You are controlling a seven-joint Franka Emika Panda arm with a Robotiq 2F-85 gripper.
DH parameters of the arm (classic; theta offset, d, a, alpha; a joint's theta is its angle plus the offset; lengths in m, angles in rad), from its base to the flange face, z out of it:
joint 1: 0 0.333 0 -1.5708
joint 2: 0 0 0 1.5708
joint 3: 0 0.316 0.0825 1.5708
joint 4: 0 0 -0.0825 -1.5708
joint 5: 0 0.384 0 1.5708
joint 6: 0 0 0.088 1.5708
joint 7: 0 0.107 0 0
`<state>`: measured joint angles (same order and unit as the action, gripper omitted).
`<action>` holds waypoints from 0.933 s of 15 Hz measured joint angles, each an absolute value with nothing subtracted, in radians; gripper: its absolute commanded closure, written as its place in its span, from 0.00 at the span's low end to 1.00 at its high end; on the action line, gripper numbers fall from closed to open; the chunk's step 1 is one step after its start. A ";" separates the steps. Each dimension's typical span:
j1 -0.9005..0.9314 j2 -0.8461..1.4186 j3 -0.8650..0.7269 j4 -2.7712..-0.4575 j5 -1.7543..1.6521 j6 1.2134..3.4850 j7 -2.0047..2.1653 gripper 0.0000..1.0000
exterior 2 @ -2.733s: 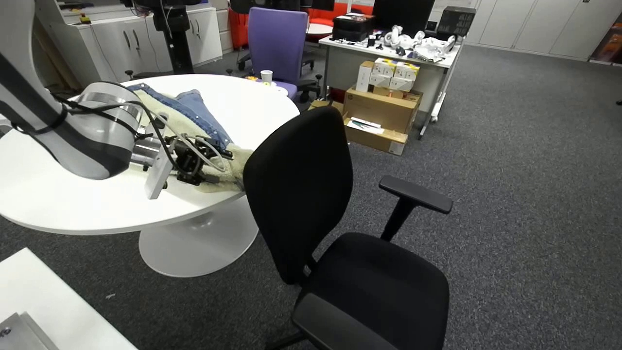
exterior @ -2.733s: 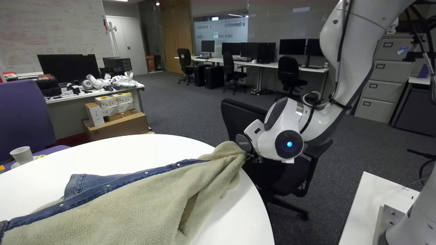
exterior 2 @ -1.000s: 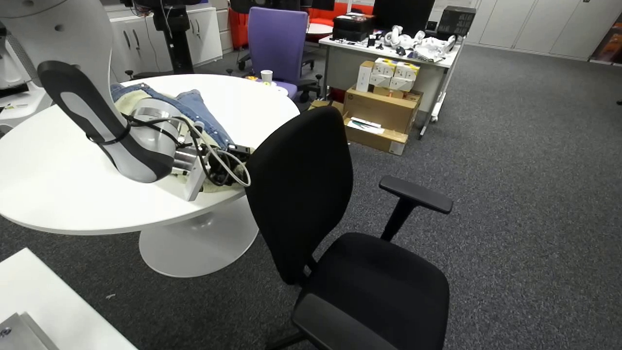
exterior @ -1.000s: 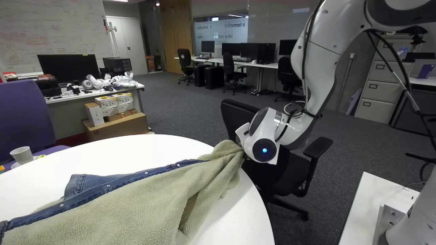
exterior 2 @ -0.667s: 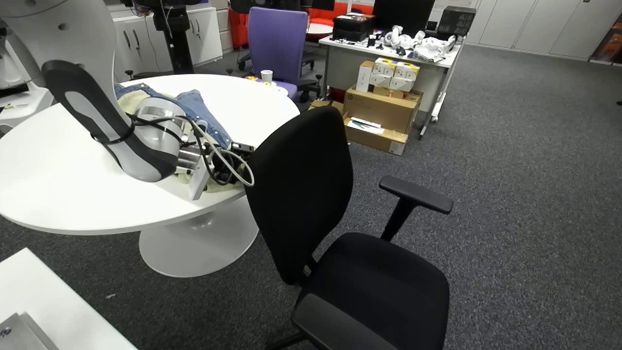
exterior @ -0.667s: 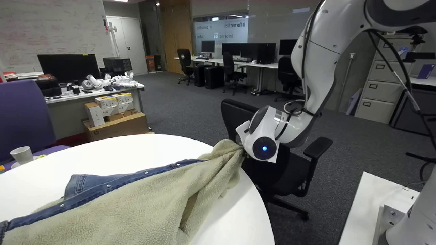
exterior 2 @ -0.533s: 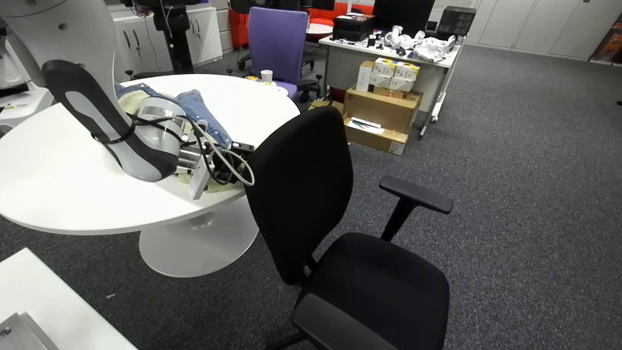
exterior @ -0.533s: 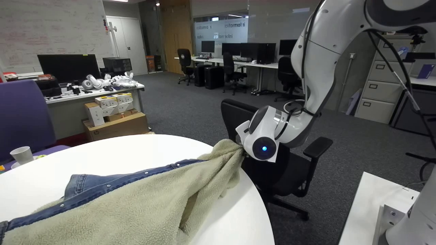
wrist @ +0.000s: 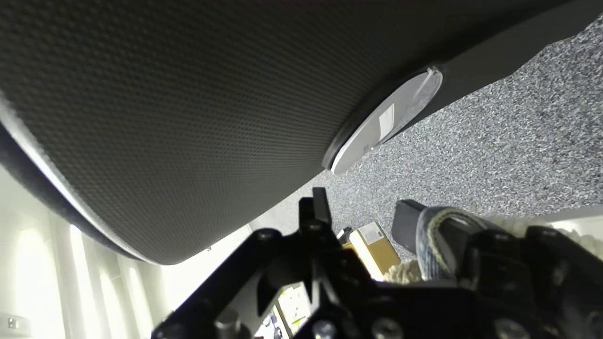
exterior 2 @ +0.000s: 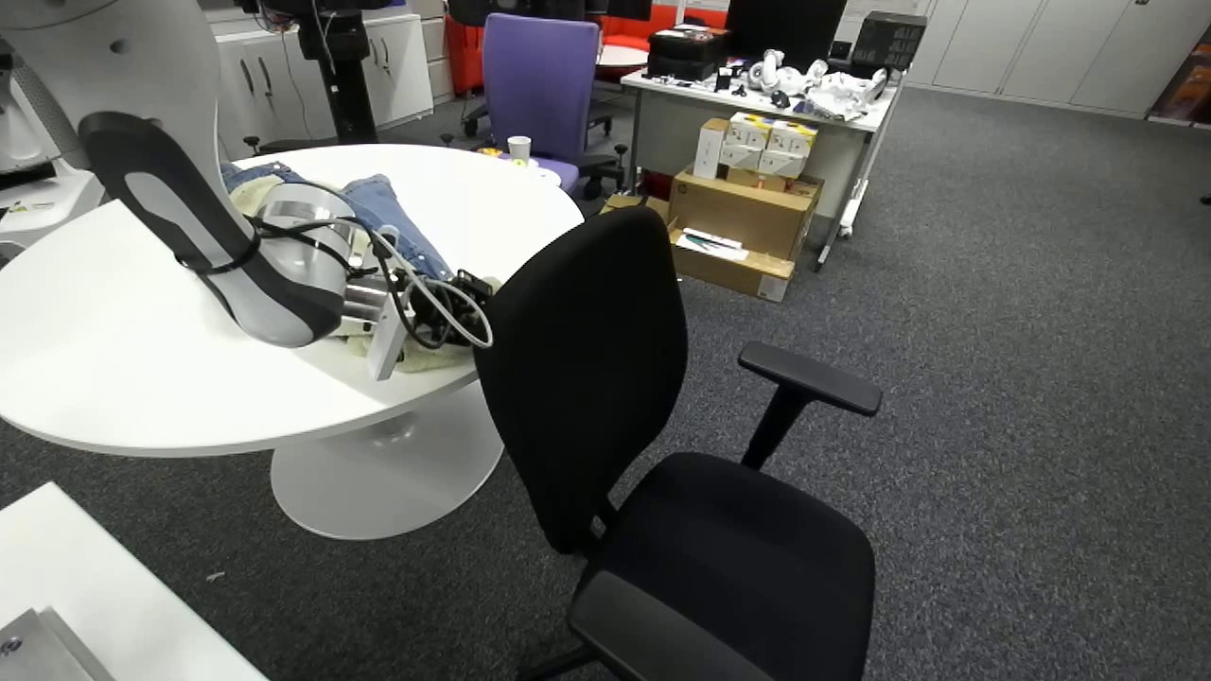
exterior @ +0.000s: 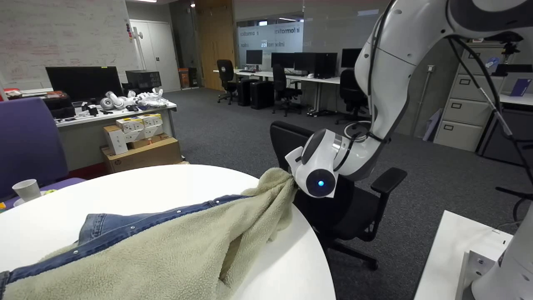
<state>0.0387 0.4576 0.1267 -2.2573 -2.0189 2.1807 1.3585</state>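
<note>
A denim garment with cream fleece lining [exterior: 166, 250] lies spread on the round white table [exterior: 179, 177], its sleeve end bunched up at the table's edge. My gripper [wrist: 362, 212] is at that sleeve end. In the wrist view the jaws stand apart, with a gap between them. The right finger's grey pad [wrist: 406, 226] pokes out through a denim cuff [wrist: 427, 263], which loops around it. The left finger stands outside the cuff, with no cloth on it. Both exterior views hide the fingertips, behind the fleece or the chair back.
A black office chair [exterior 2: 587, 378] stands against the table, its backrest [wrist: 188, 117] close beside the left finger. A purple chair [exterior 2: 539, 85] and a white cup [exterior 2: 518, 148] are across the table. Cardboard boxes [exterior 2: 743, 213] sit by a desk.
Since the oldest frames the hand has moved toward the black chair and the sleeve end. In the last half second, hand and sleeve end shift slightly left in an exterior view.
</note>
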 measured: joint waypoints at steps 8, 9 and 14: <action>0.042 0.439 0.166 -2.250 -1.978 2.165 1.346 0.99; 0.042 0.431 0.171 -2.250 -1.953 2.168 1.335 0.99; 0.042 0.350 0.196 -2.245 -1.794 2.221 1.307 0.99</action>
